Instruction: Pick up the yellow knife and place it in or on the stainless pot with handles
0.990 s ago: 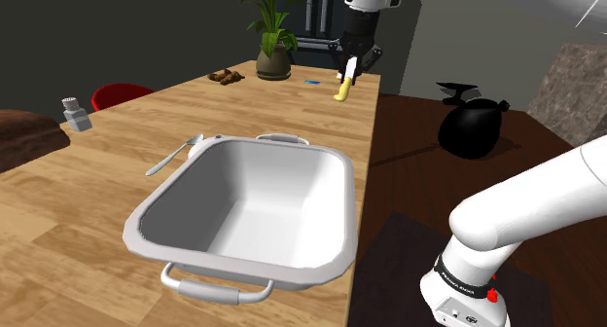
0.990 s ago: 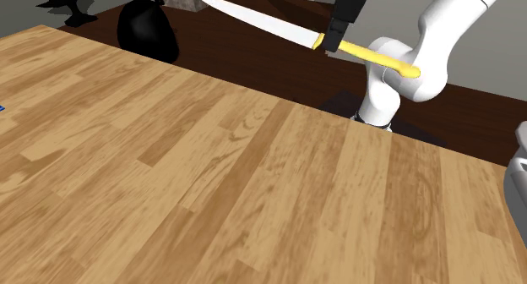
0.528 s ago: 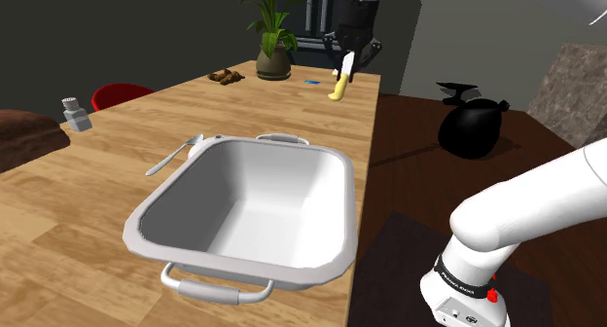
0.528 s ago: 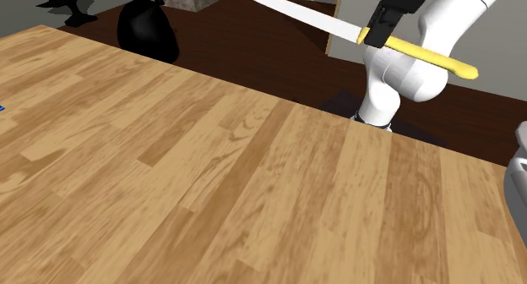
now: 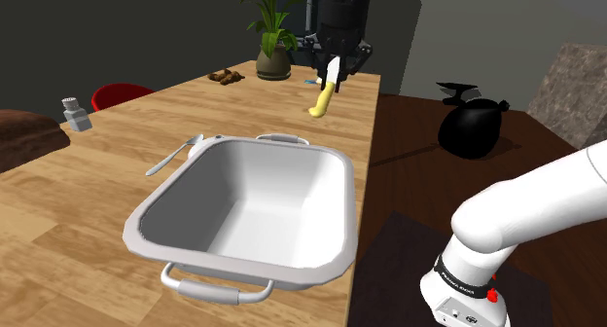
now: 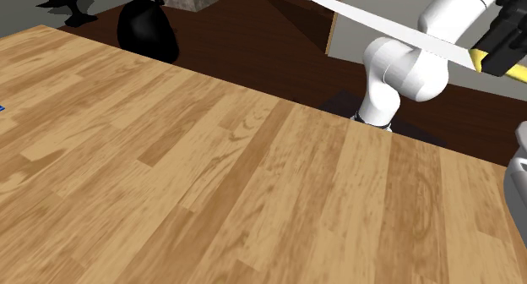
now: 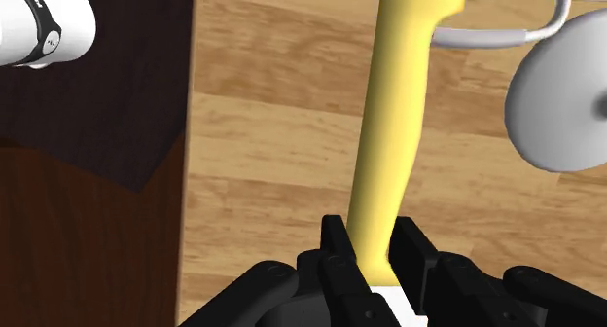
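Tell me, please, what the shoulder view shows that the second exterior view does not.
Shoulder view, not the second exterior: the grey pot with its inside and both handles, the spoon beside it, the potted plant. Second exterior, not the shoulder: the knife with its long pale blade at full length. Both: the fingers shut on the knife above the wooden table, the black bag, the arm's white base.

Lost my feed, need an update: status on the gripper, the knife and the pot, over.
Gripper jaws shut on yellow knife, aloft over the table. Pot sits empty. Spoon beside pot, not in the way.
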